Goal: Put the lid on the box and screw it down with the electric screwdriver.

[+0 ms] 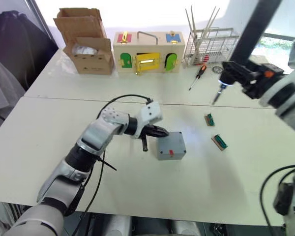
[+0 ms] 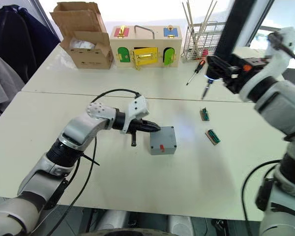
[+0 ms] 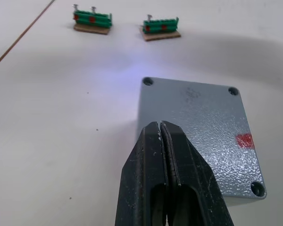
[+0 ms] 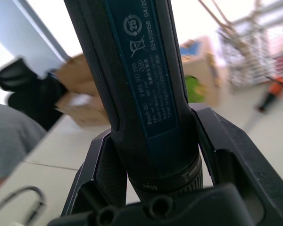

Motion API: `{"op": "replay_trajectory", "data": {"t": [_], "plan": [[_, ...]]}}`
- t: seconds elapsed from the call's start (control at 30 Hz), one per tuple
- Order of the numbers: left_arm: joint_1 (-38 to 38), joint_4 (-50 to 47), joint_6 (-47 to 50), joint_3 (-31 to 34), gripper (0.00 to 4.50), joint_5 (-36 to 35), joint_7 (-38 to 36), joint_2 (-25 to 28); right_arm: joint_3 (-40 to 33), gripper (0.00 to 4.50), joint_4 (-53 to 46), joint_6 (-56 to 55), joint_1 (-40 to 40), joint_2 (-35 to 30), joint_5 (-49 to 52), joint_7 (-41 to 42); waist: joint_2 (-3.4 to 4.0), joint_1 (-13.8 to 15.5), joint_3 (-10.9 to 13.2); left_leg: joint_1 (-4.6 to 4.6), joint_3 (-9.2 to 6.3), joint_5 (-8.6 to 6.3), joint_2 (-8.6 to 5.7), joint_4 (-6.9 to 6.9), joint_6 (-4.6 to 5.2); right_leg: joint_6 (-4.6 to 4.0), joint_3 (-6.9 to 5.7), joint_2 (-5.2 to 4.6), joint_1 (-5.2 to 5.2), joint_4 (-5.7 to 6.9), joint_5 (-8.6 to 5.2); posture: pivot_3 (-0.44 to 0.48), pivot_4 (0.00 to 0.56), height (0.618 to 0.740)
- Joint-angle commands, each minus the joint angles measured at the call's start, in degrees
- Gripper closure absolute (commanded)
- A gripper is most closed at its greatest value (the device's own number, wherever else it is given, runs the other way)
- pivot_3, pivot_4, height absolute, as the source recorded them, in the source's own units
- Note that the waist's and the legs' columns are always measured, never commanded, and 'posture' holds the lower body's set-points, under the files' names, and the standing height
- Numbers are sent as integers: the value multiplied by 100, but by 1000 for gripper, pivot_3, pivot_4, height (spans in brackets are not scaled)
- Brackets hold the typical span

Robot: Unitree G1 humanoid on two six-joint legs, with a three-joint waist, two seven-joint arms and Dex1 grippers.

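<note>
Jaws of the left gripper [image 3: 161, 129] were pressed together, empty, their tips moving just above the edge of the lid [image 3: 203, 136], which sat on the box [image 1: 170, 146] near the middle of the white surface [image 1: 137, 187]. Its speckled grey top showed corner screw holes and a small red mark. Jaws of the right gripper [image 4: 155, 155] clenched the electric screwdriver [image 4: 141, 84], a dark blue-black cylinder raised above the surface, bit pointing down.
</note>
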Motion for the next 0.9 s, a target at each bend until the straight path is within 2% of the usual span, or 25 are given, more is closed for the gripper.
{"op": "replay_trajectory", "data": {"t": [0.03, 0.13, 0.23, 0.33, 0.4, 0.57, 0.9], "plan": [[40, -904, 456, 332, 4500, -691, -239, 183, -336, 2653, 919, 1072, -224, -1456, 242, 560, 9, 12, 16, -2, 3, -2, -4, 1, 4, 0, -2, -5, -3, 10, 0, 0, 150, 739], [320, -1633, 612, 124, 4500, -915, -453, 603, 53, 2653, 1637, 1515, 428, -2586, -300, 1578, 9, 19, 21, -1, 2, -11, -2, -2, 19, -1, -3, -3, 7, -5, -1, 0, 150, 739], [604, -2145, 288, -323, 4500, -660, -610, 1075, 528, 2653, 2300, 1318, 1054, -3020, -948, 2310, 12, -47, 26, 21, 12, -30, 4, 6, 53, -1, 2, 3, 41, -50, -1, 0, 150, 739], [708, -2346, 332, -409, 4500, -699, -384, 1066, 1118, 2653, 2695, 1041, 1586, -3208, -1499, 3075, 33, -22, 36, 55, 27, -31, 3, 16, 68, -8, 14, 1, 75, -49, 10, 0, 150, 739], [781, -2467, 397, -411, 4500, -778, -251, 1027, 1611, 2653, 2933, 923, 1590, -3136, -1815, 3450, 57, -17, 38, 57, 28, -27, 2, 21, 73, -6, 18, 2, 77, -49, 18, 0, 150, 739], [1008, -2730, 541, -465, 4500, -840, 19, 1050, 2592, 2653, 3598, 895, 892, -2710, -2530, 3975, 76, -39, 48, 50, 30, -23, 3, 16, 66, 5, 25, 10, 55, -46, 22, 0, 150, 739], [1275, -2712, 582, -514, 4500, -651, 379, 1237, 3850, 2653, 4593, 552, -77, -1987, -3946, 4769, 69, 14, 52, 45, 26, -7, -2, 22, 38, 6, 21, 8, 56, -42, 23, 0, 150, 739]]}}
